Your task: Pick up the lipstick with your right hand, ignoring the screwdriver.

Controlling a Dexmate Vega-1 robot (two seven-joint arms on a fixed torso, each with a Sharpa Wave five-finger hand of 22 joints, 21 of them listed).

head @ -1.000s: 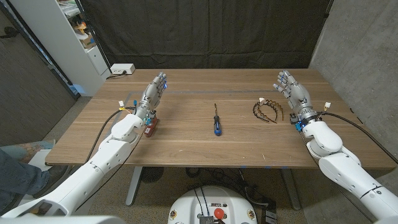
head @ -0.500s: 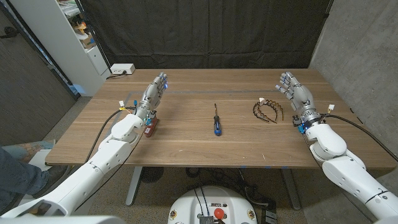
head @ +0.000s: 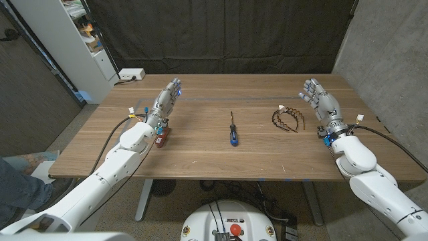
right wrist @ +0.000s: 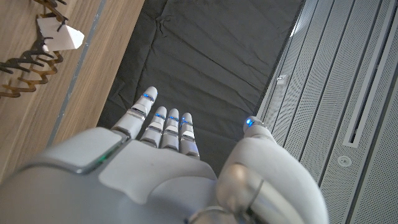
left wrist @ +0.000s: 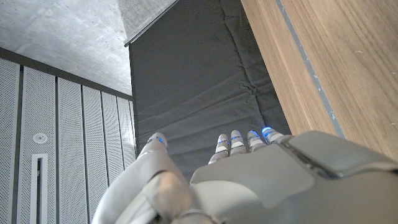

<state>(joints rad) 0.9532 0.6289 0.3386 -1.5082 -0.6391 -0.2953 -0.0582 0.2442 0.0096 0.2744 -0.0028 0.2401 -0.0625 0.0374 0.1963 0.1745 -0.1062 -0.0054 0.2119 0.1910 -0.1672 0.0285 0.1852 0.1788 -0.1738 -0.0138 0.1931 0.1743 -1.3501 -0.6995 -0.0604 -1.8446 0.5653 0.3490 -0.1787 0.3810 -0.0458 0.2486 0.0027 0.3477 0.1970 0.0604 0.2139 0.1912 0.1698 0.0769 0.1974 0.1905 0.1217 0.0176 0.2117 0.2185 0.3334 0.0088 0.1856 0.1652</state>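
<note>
The small dark-red lipstick lies on the wooden bench at nine o'clock, tucked against the left arm's wrist. The left hand and the right hand, at three o'clock, hold nothing, fingers straight and slightly apart. The blue-handled screwdriver lies at centre.

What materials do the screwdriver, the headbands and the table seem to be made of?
The screwdriver has a thin dark shaft, probably metal, and a glossy blue and black handle, likely plastic. The headbands look like dark brown plastic with comb teeth and carry small white tags; the material is uncertain at this size. The table shows brown wood grain with a matte finish, either wood or a wood-look laminate.
</note>
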